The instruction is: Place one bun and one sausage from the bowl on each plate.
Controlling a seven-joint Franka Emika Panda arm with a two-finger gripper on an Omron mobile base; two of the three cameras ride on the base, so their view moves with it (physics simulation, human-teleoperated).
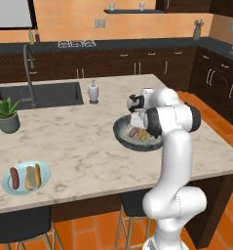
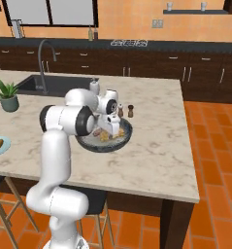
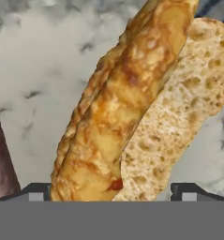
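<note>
Marble island's bowl (image 1: pixel 122 131) holds bun (image 3: pixel 127 103) lengthwise between open tool (image 3: pixel 111 191) fingers.

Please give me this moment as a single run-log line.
gripper: open, astride bun in bowl | sausage: in bowl | light blue plate: bun and sausage placed

Marble island counter, much of it bare

The pale veined island counter (image 1: pixel 79 146) carries a dark grey bowl (image 1: pixel 122 131) near its middle, a light blue plate (image 1: pixel 44 172) down at the near left corner, and a potted plant (image 1: pixel 7 115) by the left edge. There's a sink (image 1: pixel 49 93) set into the top, a white soap dispenser (image 1: pixel 93 92) just beside it, and two small shakers (image 2: pixel 125 111) standing beyond the bowl.
</note>
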